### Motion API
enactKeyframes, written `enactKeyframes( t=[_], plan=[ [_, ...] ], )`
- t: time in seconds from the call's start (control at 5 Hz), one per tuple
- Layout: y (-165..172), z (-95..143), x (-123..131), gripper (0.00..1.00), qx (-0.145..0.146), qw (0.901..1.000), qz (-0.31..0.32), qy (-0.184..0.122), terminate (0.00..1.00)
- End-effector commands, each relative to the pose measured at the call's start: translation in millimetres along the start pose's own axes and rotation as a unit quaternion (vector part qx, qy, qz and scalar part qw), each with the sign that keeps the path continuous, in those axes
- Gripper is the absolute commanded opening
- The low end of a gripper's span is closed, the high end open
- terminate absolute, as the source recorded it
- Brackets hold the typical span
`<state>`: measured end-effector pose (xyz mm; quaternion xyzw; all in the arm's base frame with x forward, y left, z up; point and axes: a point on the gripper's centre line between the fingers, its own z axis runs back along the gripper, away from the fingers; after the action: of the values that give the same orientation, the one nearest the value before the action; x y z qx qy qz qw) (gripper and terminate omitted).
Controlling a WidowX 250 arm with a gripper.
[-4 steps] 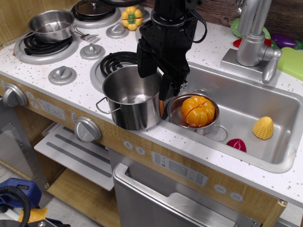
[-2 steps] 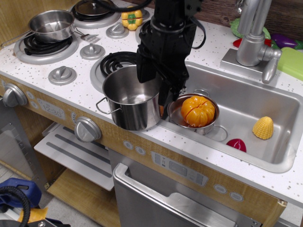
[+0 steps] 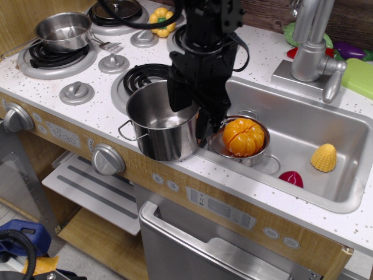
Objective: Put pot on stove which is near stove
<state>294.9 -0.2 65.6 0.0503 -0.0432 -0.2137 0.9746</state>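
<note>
Here pincer (image 3: 193, 111) straddles pot (image 3: 163, 125) rim at counter edge.

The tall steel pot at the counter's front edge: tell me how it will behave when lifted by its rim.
The pot is probably rigid: its thin steel wall looks undented. It is empty, so likely light for its size. The polished wall looks slippery, and the gripper is at only the right side of the rim, so the pot may tilt when lifted. It also sits near the counter edge, beside the stove.

Landmark: pot (image 3: 163, 125), standing on the worktop (image 3: 87, 119) at the front edge. Behind it, partly overlapped, a stove (image 3: 70, 70) burner. Right of it, sink (image 3: 326, 146). Above its right rim, tool (image 3: 195, 114).
</note>
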Motion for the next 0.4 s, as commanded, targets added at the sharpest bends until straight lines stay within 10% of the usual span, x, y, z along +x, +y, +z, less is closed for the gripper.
enactKeyframes(
  t=[0.0, 0.2],
  plan=[
    [3.6, -2.2, -1.6, 1.00, -0.006, 0.9994, 0.021, -0.027, 0.00],
    [4.6, -5.7, -2.9, 1.00, -0.011, 0.9991, 0.023, -0.033, 0.00]
  ],
)
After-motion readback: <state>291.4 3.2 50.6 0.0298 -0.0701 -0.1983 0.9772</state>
